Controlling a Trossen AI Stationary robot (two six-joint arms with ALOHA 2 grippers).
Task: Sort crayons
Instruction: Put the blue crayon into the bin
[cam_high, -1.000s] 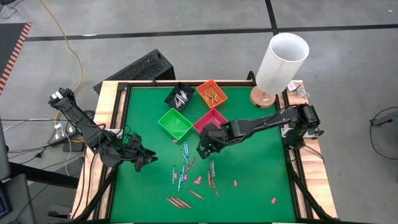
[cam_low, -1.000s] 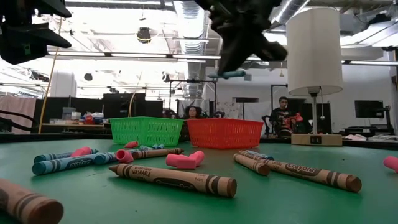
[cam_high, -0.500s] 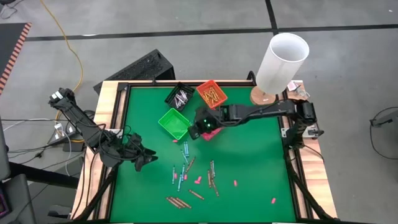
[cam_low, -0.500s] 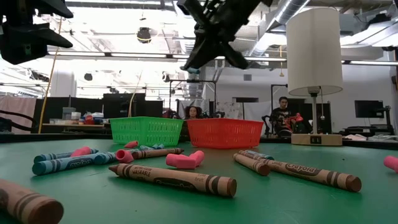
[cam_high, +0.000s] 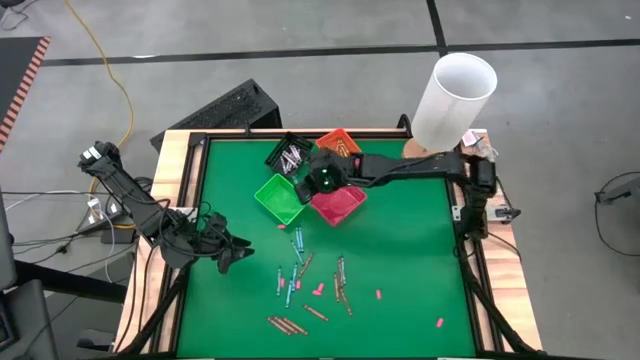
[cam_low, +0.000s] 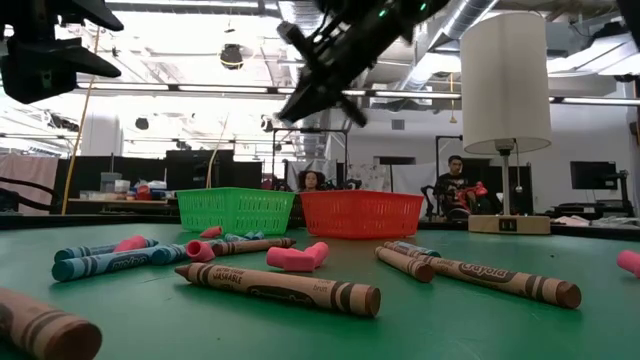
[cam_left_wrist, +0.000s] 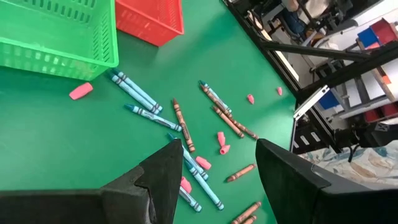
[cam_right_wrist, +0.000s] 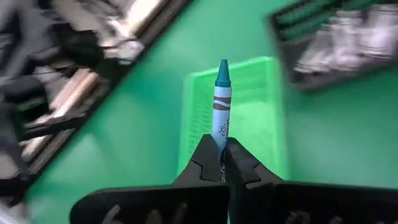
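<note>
Carrying a teal crayon toward the bins

Pinching one teal crayon (cam_right_wrist: 222, 102) near its blunt end, the right tool (cam_right_wrist: 222, 163) has its two fingers closed tight on the paper wrapper, with the pointed tip sticking out ahead. In the high view the right tool (cam_high: 325, 180) hangs above the cluster of small bins, just over the green bin (cam_high: 281, 197) and beside the red bin (cam_high: 340, 204); the black bin (cam_high: 289, 153) and orange bin (cam_high: 336, 146) sit behind.

A crayon is light and stiff, so little squeeze is needed, but wax snaps if bent and the round body can roll or swivel between flat fingers. Held this close to one end, it could pivot; a grip nearer the middle of the wrapper, across the stick, would likely be steadier. The paper gives better friction than the bare wax tip.

Most of the remaining crayons (cam_high: 293, 280) lie scattered on the green surface (cam_high: 400, 270) in front of the bins, blue and brown ones mixed with small pink bits (cam_high: 318, 290). Several touch or cross, which I judge makes a clean pick harder.

The left tool (cam_high: 232, 252) waits open above the surface's left side, holding nothing.
</note>
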